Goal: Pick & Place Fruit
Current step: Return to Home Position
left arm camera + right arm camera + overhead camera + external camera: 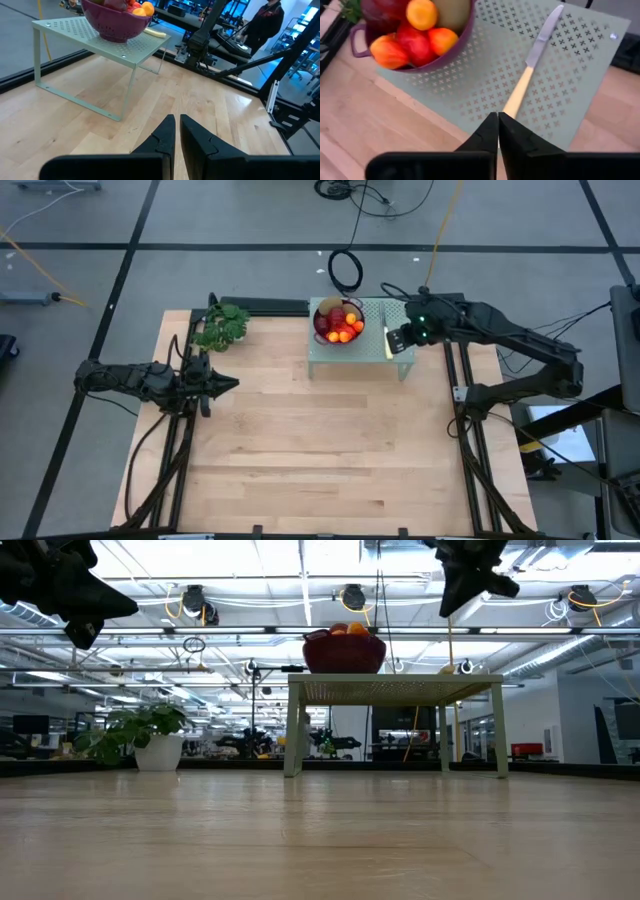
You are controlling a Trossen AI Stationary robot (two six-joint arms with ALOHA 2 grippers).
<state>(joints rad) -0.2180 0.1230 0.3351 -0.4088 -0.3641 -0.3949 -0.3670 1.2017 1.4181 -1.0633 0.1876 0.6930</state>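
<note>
Seeing fruit (417,42) heaped in the dark red colander (117,27) on the pale green shelf (570,75), knife (530,75) alongside. Hovers right gripper (497,116), clenched empty, above knife's handle. Hangs left gripper (177,117), clenched too, near leafy bunch (222,328).

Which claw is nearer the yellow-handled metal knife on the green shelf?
Right. The right claw hovers by the knife's handle; the left claw is far off across the table.

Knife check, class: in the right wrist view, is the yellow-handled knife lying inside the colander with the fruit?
No: the knife lies flat on the perforated shelf, beside the colander and outside it.
</note>
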